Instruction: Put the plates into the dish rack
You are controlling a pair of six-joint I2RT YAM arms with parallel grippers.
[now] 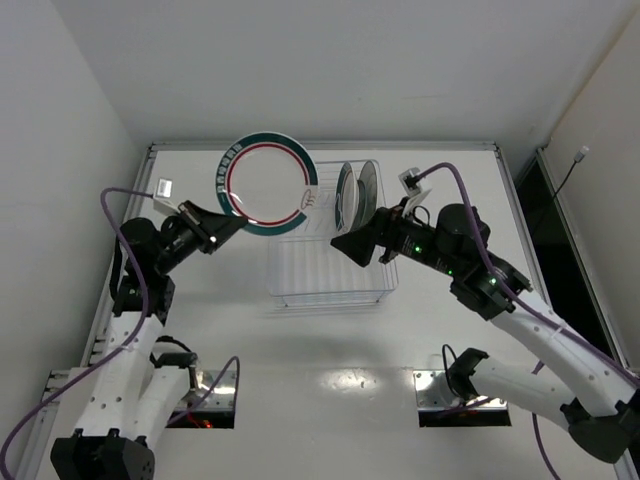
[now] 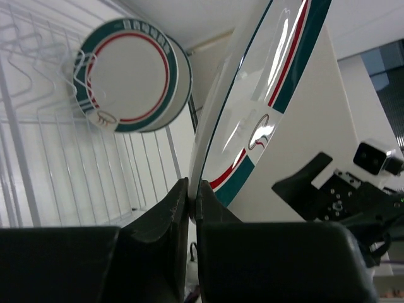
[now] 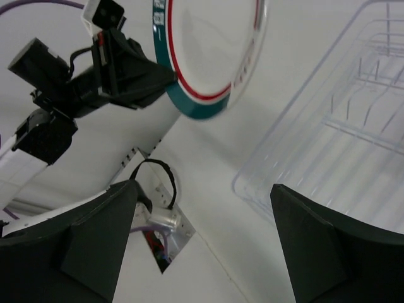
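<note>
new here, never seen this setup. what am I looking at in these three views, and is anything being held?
Two robot arms are bolted at the near edge of a white table. The overhead view looks down from behind them; the other two views come from cameras on each wrist. The left gripper is shut on the rim of a large white plate with green and red rings, held up near a clear dish rack. Two plates already stand upright at the far end of the rack. The right gripper is open and holds nothing; it sits at the rack's right side.
</note>
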